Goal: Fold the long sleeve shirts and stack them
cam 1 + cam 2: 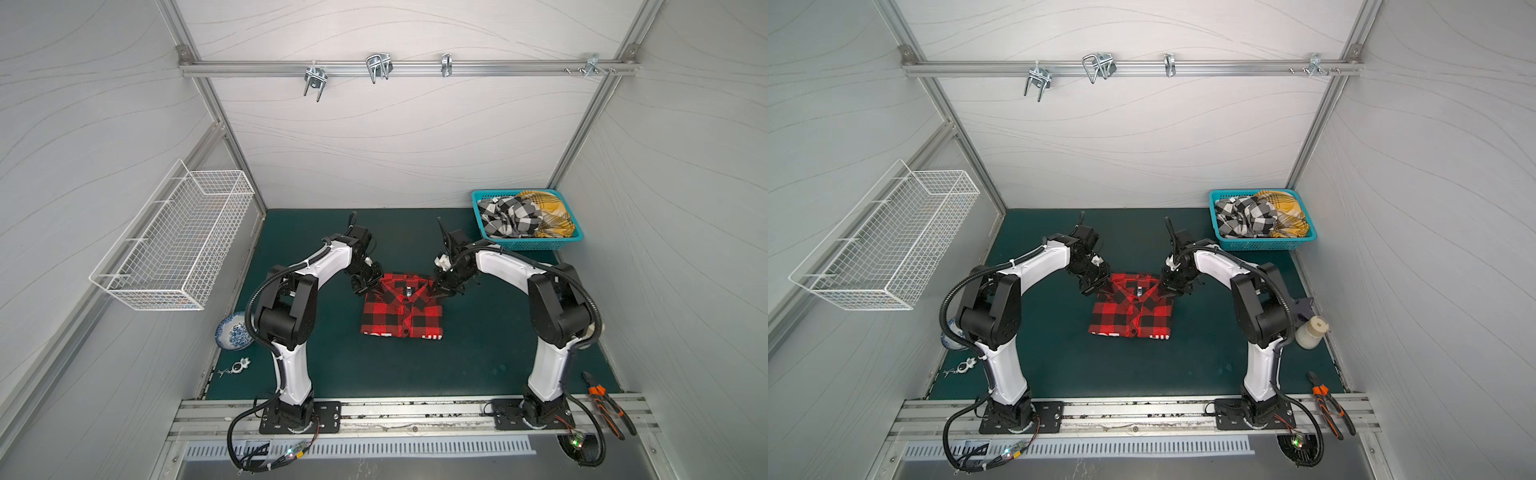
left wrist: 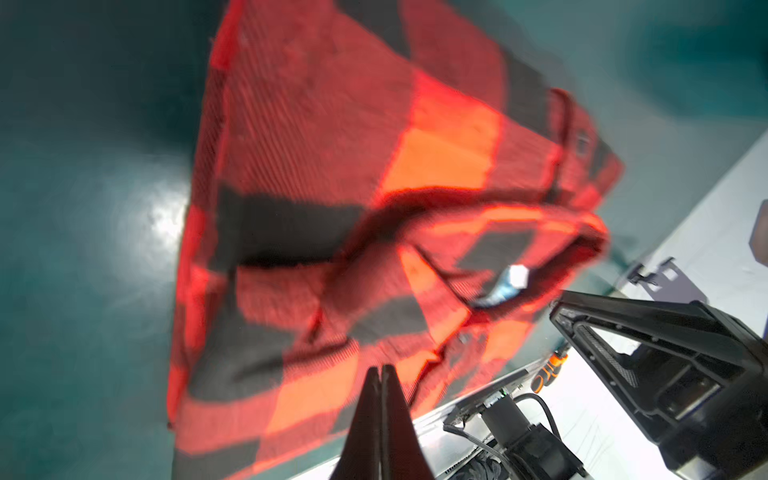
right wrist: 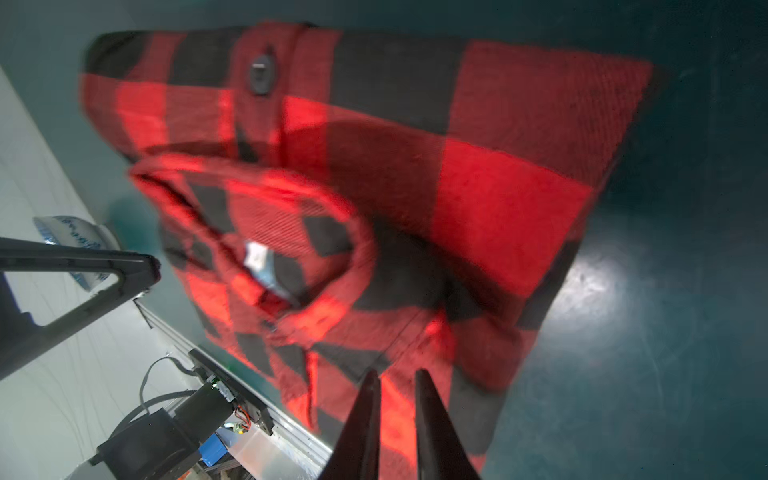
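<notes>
The folded red plaid shirt (image 1: 401,309) is lying at the centre of the mat (image 1: 478,353). Your left gripper (image 2: 381,367), clenched empty, and right gripper (image 3: 397,371), slightly parted, are flanking its 11 and 1 o'clock corners, likely squaring the fold.

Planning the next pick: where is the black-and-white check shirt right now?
In both top views the black-and-white check shirt lies crumpled in the teal basket, far right of the mat, beside the mustard-yellow plaid shirt.

You are looking into a robot lab booth. White walls (image 1: 395,137) and metal bars (image 1: 498,66) close it in, hooks (image 1: 377,67) hang at twelve o'clock, and a left arm (image 1: 291,374) and right arm (image 1: 548,365) are bolted down at six o'clock.
</notes>
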Robot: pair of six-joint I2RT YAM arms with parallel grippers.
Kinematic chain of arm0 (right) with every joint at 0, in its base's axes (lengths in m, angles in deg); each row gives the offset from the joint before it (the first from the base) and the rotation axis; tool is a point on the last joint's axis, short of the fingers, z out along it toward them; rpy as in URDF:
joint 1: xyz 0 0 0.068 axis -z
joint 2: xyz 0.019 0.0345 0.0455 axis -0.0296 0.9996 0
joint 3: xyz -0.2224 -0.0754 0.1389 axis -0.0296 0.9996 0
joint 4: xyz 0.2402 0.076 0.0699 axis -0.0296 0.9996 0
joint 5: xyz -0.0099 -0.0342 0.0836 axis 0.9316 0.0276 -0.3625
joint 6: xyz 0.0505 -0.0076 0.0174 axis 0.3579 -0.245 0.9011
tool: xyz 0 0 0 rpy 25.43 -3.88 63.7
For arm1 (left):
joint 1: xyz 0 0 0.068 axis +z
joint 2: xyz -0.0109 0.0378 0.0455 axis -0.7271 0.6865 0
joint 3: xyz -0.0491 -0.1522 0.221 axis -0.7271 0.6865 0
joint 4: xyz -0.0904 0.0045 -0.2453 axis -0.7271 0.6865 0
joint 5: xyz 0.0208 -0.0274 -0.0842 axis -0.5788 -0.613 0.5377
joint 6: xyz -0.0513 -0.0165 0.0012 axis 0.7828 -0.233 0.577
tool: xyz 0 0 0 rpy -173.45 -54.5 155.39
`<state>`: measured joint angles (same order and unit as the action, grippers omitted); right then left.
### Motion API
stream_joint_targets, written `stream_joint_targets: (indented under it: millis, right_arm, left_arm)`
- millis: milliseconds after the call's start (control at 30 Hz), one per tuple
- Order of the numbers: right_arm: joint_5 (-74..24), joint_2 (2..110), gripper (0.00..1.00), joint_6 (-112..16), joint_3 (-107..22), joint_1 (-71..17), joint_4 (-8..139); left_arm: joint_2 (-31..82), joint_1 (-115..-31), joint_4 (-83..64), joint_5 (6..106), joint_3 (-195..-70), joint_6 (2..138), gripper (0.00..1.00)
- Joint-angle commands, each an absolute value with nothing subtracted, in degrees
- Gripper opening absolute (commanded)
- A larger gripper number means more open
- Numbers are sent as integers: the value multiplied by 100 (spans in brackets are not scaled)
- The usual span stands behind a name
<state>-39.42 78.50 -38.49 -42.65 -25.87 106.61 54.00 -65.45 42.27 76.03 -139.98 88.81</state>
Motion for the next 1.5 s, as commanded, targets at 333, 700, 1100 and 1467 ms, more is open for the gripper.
stream_joint_targets:
  millis: [333, 700, 1100, 1467]
  right_arm:
    - [-3989, 8003, 19, -4080, -4669, -2502, 11014]
    - [-4025, 8073, 20, -3978, -5374, -2290, 11350]
    - [-4158, 9159, 19, -3962, -5770, -1940, 11232]
    - [-4193, 9139, 21, -4064, -6035, -1940, 11422]
  left_arm:
    - [5719, -6428, 4348, 7626, -14653, 8782, 4]
    - [6610, -5833, 4767, 7654, -16032, 8721, 1]
    - [7436, -5834, 4441, 7647, -15937, 8819, 0]
    - [7332, -5808, 4270, 7553, -15908, 8968, 10]
